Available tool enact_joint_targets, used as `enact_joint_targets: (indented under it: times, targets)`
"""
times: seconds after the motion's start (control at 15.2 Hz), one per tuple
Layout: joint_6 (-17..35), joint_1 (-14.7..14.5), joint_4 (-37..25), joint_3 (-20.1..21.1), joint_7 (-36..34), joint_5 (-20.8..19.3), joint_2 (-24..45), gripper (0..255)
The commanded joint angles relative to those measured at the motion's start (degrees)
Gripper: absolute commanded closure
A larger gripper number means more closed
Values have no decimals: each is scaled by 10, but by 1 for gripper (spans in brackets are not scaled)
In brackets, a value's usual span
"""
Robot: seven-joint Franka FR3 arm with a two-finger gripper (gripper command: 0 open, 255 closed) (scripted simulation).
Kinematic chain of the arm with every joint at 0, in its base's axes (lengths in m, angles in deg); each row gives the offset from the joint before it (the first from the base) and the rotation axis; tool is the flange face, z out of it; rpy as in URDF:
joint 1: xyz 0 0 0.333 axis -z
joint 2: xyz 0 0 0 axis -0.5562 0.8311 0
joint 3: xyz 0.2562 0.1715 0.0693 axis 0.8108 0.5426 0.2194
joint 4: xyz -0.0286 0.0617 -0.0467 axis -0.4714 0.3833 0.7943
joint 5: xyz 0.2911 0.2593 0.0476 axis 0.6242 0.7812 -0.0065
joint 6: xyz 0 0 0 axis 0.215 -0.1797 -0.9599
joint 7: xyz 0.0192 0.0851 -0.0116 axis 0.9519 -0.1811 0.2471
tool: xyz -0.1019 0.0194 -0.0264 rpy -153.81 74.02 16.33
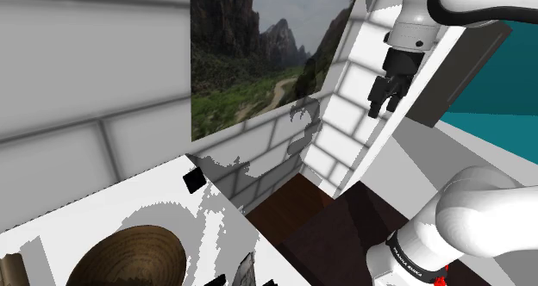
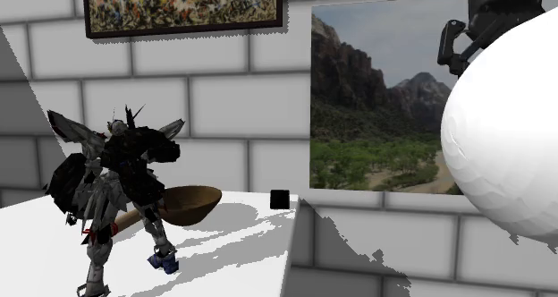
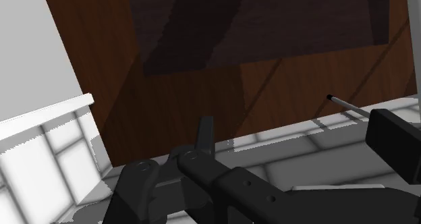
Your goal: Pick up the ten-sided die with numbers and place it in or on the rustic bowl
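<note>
— Black, is it, that small die (image 1: 192, 180)? Where does it sit?
— On the white table (image 1: 103, 198), close to the far edge by the brick wall, apart from the brown bowl (image 1: 129, 257).
— And the gripper (image 1: 384, 103)?
— High up beside the wall's corner, above the dark wooden floor (image 1: 293, 202), well apart from the die. Open or closed, I cannot tell.
— Anything else?
— A dark robot figurine (image 2: 116, 183) stands on the table, overlapping the bowl in the second exterior view.
</note>
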Motion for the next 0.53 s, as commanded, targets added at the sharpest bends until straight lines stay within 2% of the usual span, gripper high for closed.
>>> enact_joint_targets:
  times: [0.0,0.46]
  targets:
    - [0,0,0,0,0,0,0,0]
    - [110,-35,30,60,-66,55,64,0]
